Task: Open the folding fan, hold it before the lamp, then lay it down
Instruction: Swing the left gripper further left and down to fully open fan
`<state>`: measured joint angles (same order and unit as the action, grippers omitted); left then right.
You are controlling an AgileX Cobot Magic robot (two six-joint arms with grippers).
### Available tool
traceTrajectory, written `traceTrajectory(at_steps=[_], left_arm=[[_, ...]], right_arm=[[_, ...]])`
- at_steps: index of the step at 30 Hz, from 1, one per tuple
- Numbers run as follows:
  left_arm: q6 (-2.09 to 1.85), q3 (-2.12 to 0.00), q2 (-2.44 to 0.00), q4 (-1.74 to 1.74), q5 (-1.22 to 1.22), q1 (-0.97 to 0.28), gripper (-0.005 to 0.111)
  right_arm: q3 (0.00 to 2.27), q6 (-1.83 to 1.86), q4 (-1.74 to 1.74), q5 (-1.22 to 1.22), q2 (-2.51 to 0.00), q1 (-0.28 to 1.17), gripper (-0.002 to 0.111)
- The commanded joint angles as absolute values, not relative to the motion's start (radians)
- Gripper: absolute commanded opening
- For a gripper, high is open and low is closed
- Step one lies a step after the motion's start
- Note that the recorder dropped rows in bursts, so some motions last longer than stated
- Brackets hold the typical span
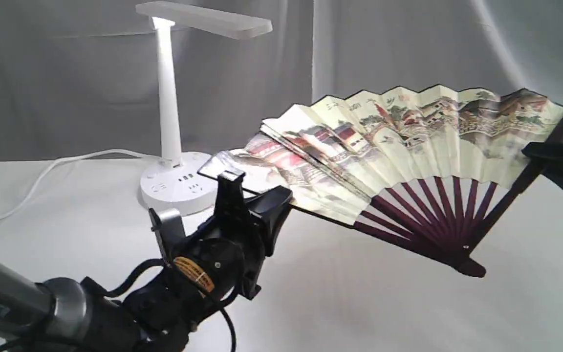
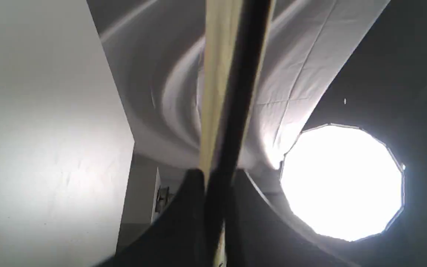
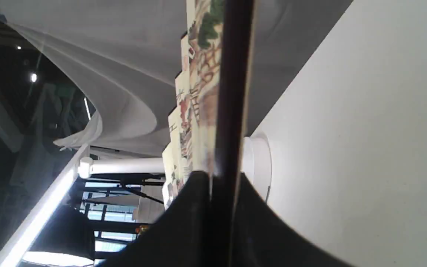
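Observation:
The folding fan hangs in the air to the right of the lamp, spread most of the way, its painted side up and its maroon ribs meeting at the pivot low on the right. The pleats at its left end are still bunched. My left gripper is shut on the left guard, seen edge-on in the left wrist view. My right gripper is shut on the right guard. The lit lamp stands on the table, and its stem shows beyond the fan.
The lamp's white cord trails left across the white tablecloth. Grey draped cloth closes off the back. A bright round studio light shows in the left wrist view.

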<state>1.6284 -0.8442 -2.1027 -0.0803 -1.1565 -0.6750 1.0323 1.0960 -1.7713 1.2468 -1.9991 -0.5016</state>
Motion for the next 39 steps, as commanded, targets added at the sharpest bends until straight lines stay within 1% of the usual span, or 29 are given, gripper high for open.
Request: traceTrajectory(at_steps=[1, 10, 20, 30, 39], left_arm=[[1.632, -0.841, -2.083, -0.276, -1.221, -0.72, 0.0], [1.615, -0.83, -2.083, -0.476, -1.221, -0.789, 0.0], [1.615, -0.732, -2.04, -0.546, -1.221, -0.791, 0.0], [1.61, -0.632, -1.951, -0.645, -1.221, -0.791, 0.0], [1.588, -0.621, -1.917, -0.652, -1.221, -0.791, 0.0]], right_arm=[[1.038, 1.137, -1.744, 1.221, -1.998, -0.547, 0.0], [1.038, 1.137, -1.744, 1.221, -1.998, -0.578, 0.0], [1.038, 1.137, -1.744, 1.221, -1.998, -0.617, 0.0], [1.038, 1.134, -1.744, 1.221, -1.998, -0.617, 0.0], [1.038, 1.109, -1.744, 1.221, -1.998, -0.617, 0.0]])
